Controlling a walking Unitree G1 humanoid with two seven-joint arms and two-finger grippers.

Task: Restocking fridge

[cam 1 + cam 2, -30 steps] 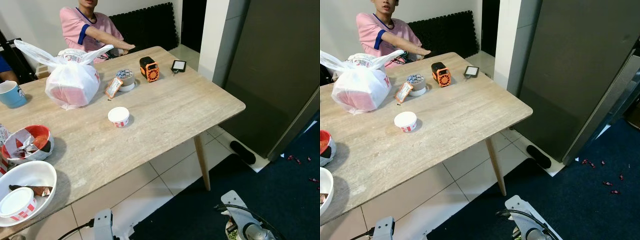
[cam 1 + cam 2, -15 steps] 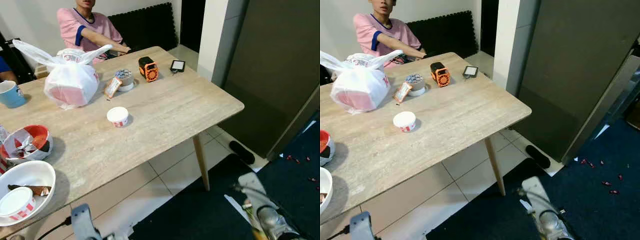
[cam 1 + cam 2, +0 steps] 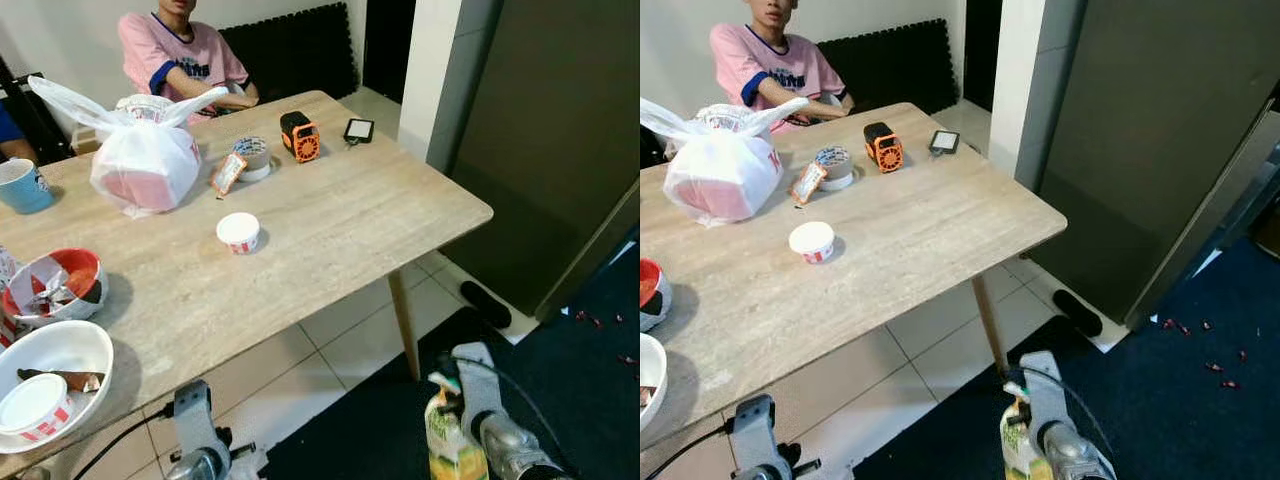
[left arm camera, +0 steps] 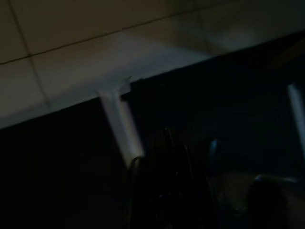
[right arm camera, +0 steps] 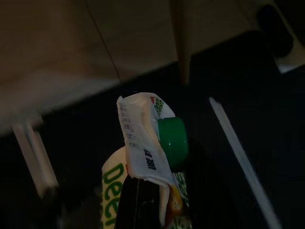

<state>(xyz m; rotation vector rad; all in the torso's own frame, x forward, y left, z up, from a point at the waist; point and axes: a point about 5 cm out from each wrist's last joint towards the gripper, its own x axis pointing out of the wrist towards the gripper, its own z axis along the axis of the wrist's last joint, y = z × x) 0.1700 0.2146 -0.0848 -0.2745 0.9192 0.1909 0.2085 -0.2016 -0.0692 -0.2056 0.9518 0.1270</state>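
Matt pale wood-grain table (image 3: 330, 215), glossy paper carton (image 5: 143, 157), crinkled thin plastic bag (image 3: 140, 165).

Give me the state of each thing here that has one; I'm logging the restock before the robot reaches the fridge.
Fridge: doors shut.
Carton: green cap on, held upright in the right gripper.
Plastic bag: tied shut, on the table.
Small cup: lidded, upright.
Blue mug: upright.
Left gripper: hangs low, too dark to judge.

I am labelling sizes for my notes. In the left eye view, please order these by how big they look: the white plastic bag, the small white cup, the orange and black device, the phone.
1. white plastic bag
2. orange and black device
3. small white cup, close to the device, and nearer the camera, so unsure
4. phone
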